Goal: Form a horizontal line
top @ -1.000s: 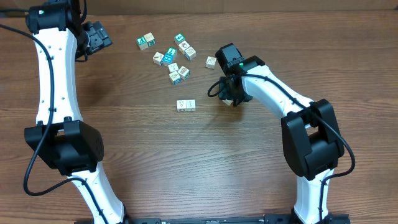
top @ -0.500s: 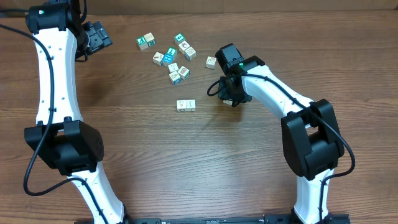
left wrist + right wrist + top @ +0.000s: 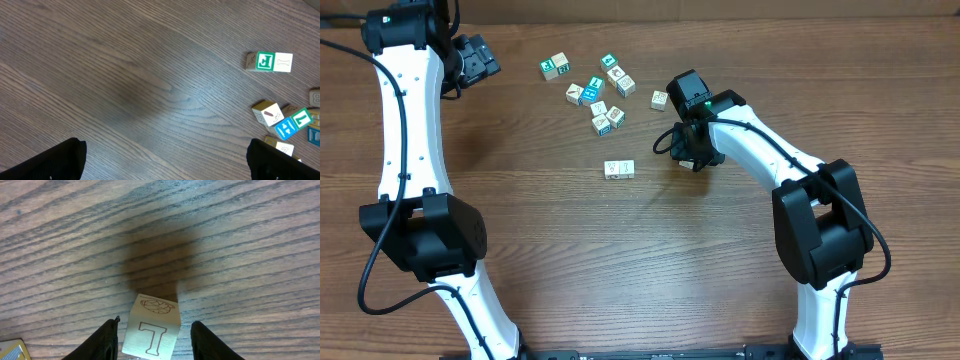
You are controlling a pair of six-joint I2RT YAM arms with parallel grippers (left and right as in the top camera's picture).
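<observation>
Two pale cubes touching side by side form the horizontal line [image 3: 619, 169], near the middle of the desk [image 3: 570, 260] (their markings are too small to read). Toward the right edge from it, and apart, the right fingers [image 3: 102, 342] straddle a T cube [image 3: 150, 332], not yet gripping it. The left fingers [image 3: 50, 160] hang spread and empty by the far left corner. Loose cubes [image 3: 598, 95] cluster near the far edge.

Parked at far left corner, left gripper [image 3: 485, 62] spread wide; right gripper part open around a letter cube [image 3: 150, 332] near desk centre.
</observation>
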